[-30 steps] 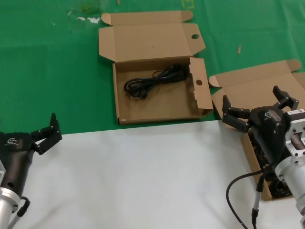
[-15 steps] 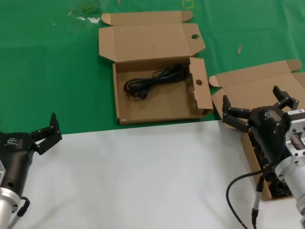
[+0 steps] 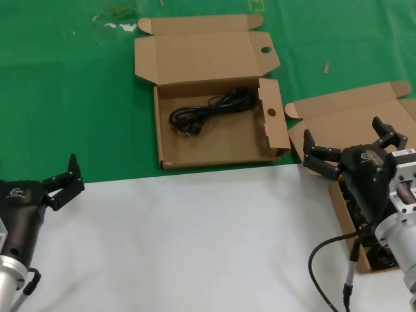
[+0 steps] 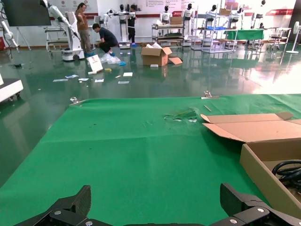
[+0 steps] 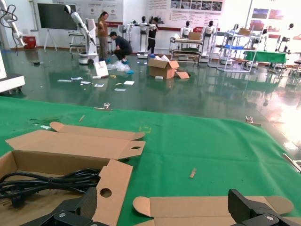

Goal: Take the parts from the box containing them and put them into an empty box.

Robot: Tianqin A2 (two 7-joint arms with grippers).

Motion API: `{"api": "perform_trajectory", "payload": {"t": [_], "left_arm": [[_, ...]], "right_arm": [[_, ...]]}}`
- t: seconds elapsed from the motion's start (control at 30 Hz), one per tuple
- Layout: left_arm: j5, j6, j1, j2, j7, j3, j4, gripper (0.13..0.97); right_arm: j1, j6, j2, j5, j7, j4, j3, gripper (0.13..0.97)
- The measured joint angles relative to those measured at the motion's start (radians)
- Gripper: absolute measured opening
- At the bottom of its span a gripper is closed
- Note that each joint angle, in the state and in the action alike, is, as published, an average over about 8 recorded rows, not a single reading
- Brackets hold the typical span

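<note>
Head view: 2 cardboard boxes, 1 on green cloth, 1 w/ its tray on white sheet, 2 grippers, both idle.

Box w/ holes (image 3: 214, 140), centre: lid open, 1 round hole in lid flap, 1 in side flap. Contains 1 cable bundle (image 3: 211, 110), black, lying toward the lid side of the tray.

Box w/o holes (image 3: 344, 120), right side: lid open, tray mostly hidden behind right arm. Dark cable parts (image 3: 383, 257) visible inside near the arm; count cannot be told.

Left gripper (image 3: 62, 181): over white sheet (image 3: 195, 240), at its edge w/ the green cloth, fingers spread apart, nothing held.

Right gripper (image 3: 351, 146): above box w/o holes, fingers spread wide, nothing held.

Left wrist view: 2 fingertips apart, green cloth (image 4: 131, 155) ahead, box w/ holes off to one side.

Right wrist view: 2 fingertips apart, both boxes visible, cable bundle in holed box.
</note>
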Motion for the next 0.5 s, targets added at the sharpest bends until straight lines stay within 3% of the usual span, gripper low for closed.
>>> {"api": "perform_trajectory", "payload": {"t": [0.5], "left_arm": [[0.000,0.000,0.000,0.000,0.000,0.000,0.000,0.966]], "right_arm": [[0.000,0.000,0.000,0.000,0.000,0.000,0.000,0.966]]}}
